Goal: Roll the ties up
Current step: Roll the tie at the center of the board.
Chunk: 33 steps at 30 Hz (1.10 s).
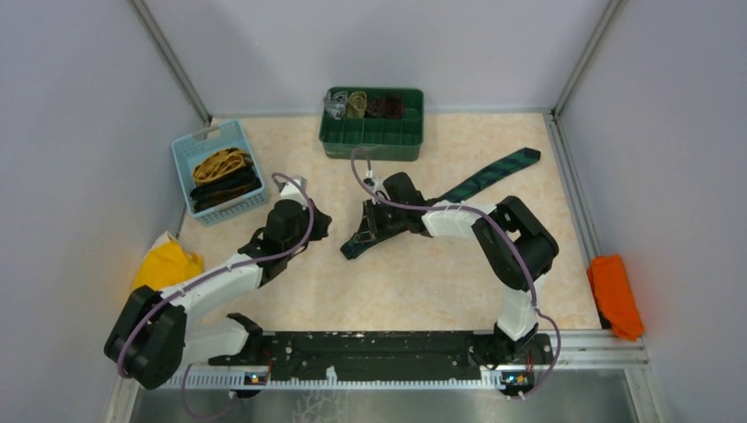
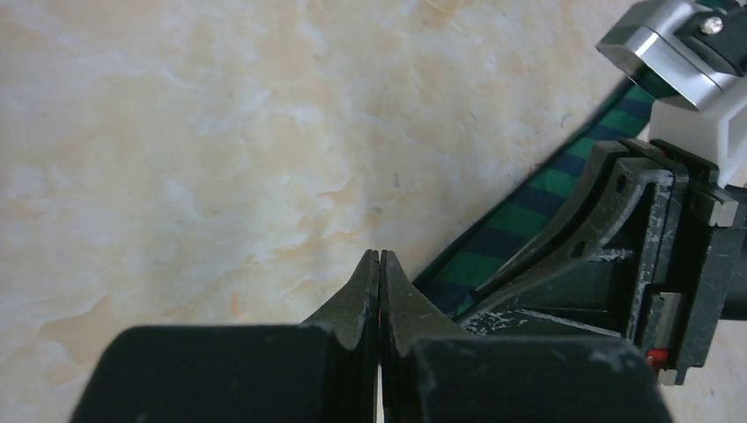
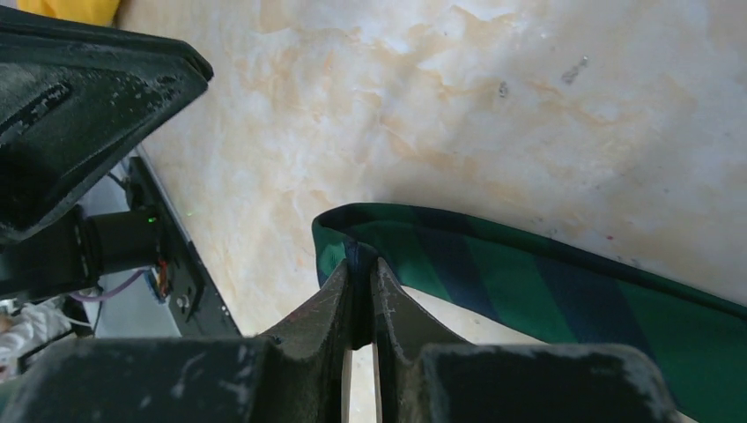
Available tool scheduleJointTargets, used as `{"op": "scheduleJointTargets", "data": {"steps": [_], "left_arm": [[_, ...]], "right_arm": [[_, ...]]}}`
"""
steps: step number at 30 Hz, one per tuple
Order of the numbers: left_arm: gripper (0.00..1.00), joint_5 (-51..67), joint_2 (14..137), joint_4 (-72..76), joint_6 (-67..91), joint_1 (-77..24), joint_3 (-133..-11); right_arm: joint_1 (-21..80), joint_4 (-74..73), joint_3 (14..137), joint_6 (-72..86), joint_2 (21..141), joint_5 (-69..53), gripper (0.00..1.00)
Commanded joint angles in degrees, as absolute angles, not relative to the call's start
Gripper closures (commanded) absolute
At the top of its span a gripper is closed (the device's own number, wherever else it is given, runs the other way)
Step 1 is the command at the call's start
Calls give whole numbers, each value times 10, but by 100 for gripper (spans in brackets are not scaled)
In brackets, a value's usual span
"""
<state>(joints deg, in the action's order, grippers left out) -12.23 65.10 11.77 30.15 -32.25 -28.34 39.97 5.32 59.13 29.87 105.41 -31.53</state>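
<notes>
Green cloth with dark bands sits pinched in my right claw (image 3: 361,264). Its jaws are nearly together, biting the folded end of the green tie (image 3: 528,282) right at the fold's edge. My left claw (image 2: 380,256) is fully closed with its tips touching and holds nothing; it hovers over the bare table (image 1: 396,282), just beside the tie's near edge and close to the right claw's body. The bite worries me, because so little fabric is caught that a turn of the wrist could pull the fold free and leave no core for the roll. I also judge the two claws close enough to knock together if I swing either one carelessly. With the left one closed and off the cloth, nothing pins the strip, so it may twist and wind up crooked. From the top view, the gripped end lies near the middle of the table. The rest of the tie runs flat away from the right claw towards the far right corner, ending in a blunt dark tip well apart from both claws. Further out are the green tray (image 1: 374,132) at the back and the blue basket (image 1: 220,172) of other ties at the far left.
</notes>
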Motion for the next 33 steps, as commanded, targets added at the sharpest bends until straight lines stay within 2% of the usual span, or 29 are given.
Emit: {"op": "scheduleJointTargets", "data": {"steps": [1, 10, 18, 33], "left_arm": [[100, -21, 688, 206, 279, -322, -287], [100, 124, 770, 290, 259, -322, -290], [100, 191, 839, 286, 241, -323, -313], [100, 191, 911, 199, 197, -322, -366]], "right_arm": [[394, 42, 587, 262, 1022, -274, 91], [384, 1, 598, 226, 1038, -202, 91], [383, -7, 609, 219, 1055, -175, 92], [383, -36, 627, 204, 1069, -131, 92]]}}
